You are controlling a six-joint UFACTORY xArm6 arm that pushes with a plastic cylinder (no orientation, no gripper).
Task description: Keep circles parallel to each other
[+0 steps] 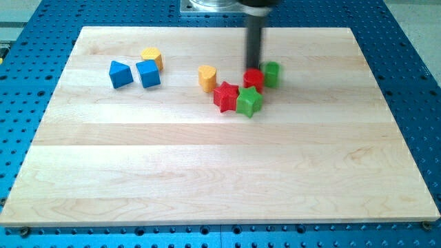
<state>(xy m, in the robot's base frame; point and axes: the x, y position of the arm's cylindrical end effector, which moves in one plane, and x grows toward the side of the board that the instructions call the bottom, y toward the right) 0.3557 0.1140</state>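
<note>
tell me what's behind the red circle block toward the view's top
My tip, the dark rod's lower end, stands right behind the red circle block. The green circle block sits beside it. Contact is hidden.

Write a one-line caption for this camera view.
My tip touches the red circle beside the green circle.

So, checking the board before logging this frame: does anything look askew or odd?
Nothing damaged or off the board. The red circle and green circle touch, crowded against the red star and green star. My tip sits at the red circle's top edge.
</note>
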